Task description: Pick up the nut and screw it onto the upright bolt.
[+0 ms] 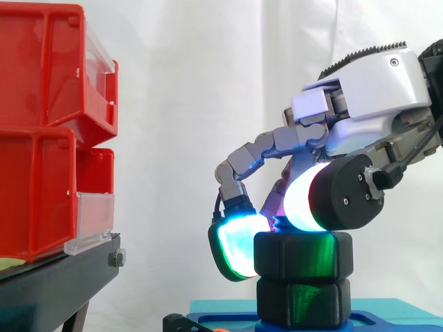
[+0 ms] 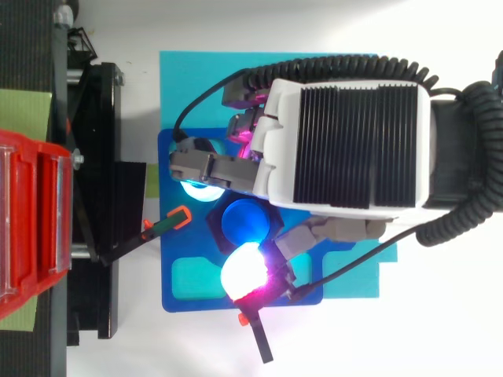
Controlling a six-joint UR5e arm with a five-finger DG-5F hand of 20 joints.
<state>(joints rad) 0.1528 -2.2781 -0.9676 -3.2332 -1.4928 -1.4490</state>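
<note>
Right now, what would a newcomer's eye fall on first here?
The robot hand, at right in the side view, clamps its glowing fingertips round the small blue piece on top of the black nut, stacked on a second black piece on the blue plate. Red bins stand stacked at left.

Free passage: open gap between the stacked red bins [image 1: 48, 131] on the black stand [image 1: 55, 277] and the hand [image 1: 374, 97], above the blue plate [image 2: 169, 302]; obstructions: orange-tipped clamps [image 2: 169, 222] at the plate's edges, close beside the nut [image 1: 304, 254].
</note>
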